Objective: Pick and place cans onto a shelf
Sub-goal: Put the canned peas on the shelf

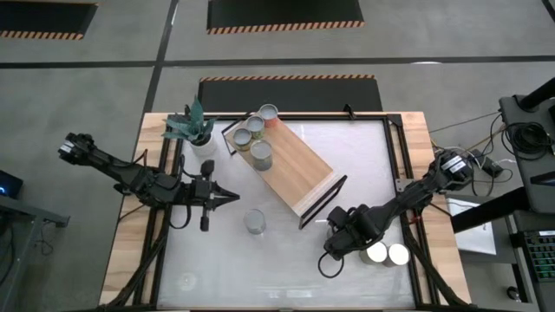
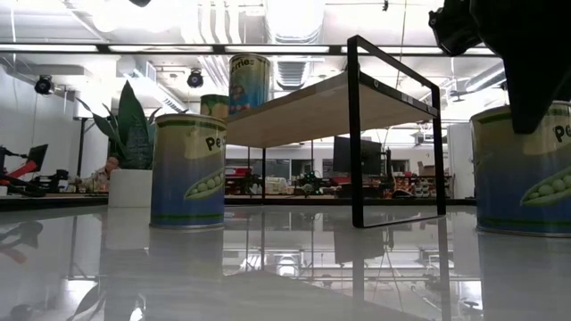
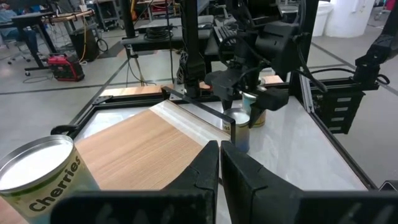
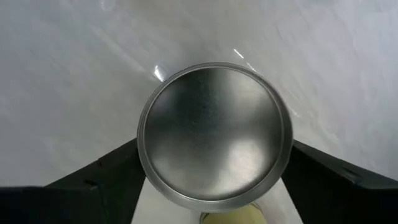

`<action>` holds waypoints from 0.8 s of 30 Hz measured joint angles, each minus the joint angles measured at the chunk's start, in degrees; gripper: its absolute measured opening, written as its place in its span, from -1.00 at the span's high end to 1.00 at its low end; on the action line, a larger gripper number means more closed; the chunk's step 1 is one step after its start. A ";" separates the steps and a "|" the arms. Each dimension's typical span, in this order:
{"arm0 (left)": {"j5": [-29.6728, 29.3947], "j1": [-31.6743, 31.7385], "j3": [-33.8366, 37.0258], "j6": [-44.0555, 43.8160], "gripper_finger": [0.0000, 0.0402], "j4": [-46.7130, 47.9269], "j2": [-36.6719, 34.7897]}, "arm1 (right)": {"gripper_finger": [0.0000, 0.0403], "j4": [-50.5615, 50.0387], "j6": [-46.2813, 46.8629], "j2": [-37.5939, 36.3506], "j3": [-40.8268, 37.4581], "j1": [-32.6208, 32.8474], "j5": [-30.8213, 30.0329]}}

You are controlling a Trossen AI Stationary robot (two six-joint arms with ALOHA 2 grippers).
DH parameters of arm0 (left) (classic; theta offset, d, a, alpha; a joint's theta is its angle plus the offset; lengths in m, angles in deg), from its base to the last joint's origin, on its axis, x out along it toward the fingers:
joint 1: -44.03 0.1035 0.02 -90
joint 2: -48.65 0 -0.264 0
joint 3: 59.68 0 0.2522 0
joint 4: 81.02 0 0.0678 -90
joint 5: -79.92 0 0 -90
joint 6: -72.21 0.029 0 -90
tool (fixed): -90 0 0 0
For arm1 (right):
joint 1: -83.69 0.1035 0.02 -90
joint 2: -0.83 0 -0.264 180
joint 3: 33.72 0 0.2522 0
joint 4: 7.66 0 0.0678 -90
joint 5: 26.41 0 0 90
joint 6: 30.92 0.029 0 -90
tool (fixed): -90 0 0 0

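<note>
Care matters: my right gripper, spread astride a can beside the shelf, should close centred; left gripper clenched.

You're looking down on a can filling mid-frame, tool fingers flanking it, white tabletop around.

grey concrete floor surrounds the desk, crossed by dark seams. two black mats edged with orange-and-black hazard stripes lie beyond the desk's far edge, a third beside the far left corner. the low view shows an open workshop: white ceiling with ducts and long strip lights, benches crowded with equipment (too small to identify). a red machine sits on the floor.
</note>
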 joint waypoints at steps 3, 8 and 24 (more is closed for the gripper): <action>0.00 0.00 0.00 0.00 1.00 -0.01 0.00 | -0.46 -0.03 1.16 -0.39 0.00 0.00 0.16; 0.00 0.00 0.00 0.00 1.00 0.00 0.00 | -0.49 -0.58 1.79 -0.77 0.68 -0.25 0.99; 0.00 0.00 0.00 0.00 1.00 -0.04 0.02 | -0.53 -5.58 -5.42 -1.22 25.85 0.04 10.96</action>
